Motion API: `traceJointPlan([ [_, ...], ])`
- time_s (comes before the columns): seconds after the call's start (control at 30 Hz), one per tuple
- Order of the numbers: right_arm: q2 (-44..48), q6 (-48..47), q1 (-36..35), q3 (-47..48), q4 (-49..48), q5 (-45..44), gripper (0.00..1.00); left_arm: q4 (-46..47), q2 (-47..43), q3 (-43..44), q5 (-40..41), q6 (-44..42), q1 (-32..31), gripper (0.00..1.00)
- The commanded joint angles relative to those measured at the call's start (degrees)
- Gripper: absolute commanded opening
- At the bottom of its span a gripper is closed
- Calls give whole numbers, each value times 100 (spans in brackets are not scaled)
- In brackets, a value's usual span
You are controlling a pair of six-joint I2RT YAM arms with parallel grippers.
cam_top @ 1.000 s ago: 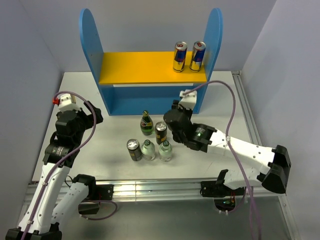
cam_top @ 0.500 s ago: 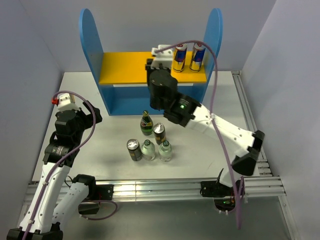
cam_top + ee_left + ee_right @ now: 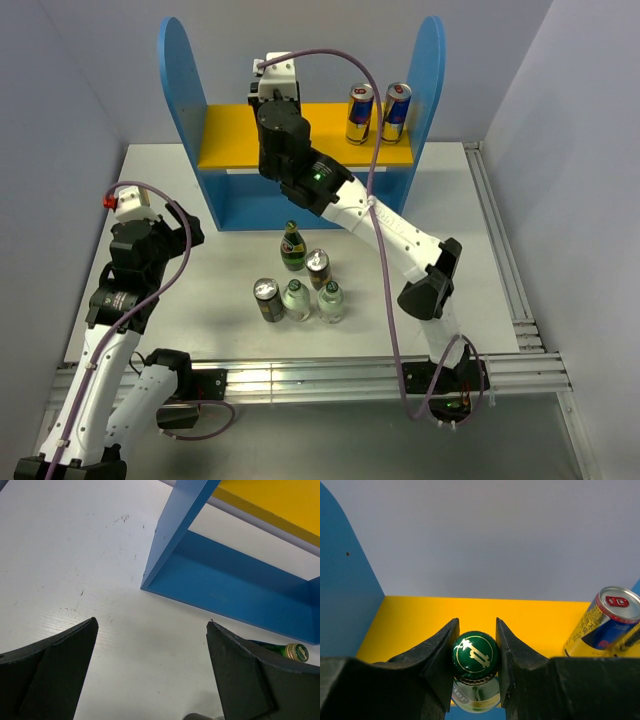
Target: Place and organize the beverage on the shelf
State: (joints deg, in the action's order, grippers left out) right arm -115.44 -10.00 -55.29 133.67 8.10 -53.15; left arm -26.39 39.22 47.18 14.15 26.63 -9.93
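**Right gripper** [image 3: 475,641]: clamped on the capped neck of a green bottle [image 3: 475,656], held at the front of the shelf's [image 3: 180,90] yellow board [image 3: 420,625], left of two cans [image 3: 605,622].

**Handling:** glass, judged stiff, smooth, breakable and bottom-heavy. Swing is likely from a neck hold, so an upright, gentle set-down is advised.

**Left gripper** [image 3: 150,675]: spread wide, empty, over the table [image 3: 65,555].

Overhead plus close wrists — common shelf [image 3: 183,90]
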Motion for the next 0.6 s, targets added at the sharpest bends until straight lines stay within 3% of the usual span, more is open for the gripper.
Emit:
traceJointPlan([
  [0.0,118,-20,114,564,-687,251,0,152,6,134,-114,-79,27,96],
  [0.47,-277,762,572,485,-511,682,0,134,15,125,-88,-62,35,96],
  [0.53,-321,771,615,467,-502,683,6,134,15,134,-79,-62,44,96],
  [0.57,-330,771,633,459,-485,700,14,126,15,142,-88,-62,35,96],
])
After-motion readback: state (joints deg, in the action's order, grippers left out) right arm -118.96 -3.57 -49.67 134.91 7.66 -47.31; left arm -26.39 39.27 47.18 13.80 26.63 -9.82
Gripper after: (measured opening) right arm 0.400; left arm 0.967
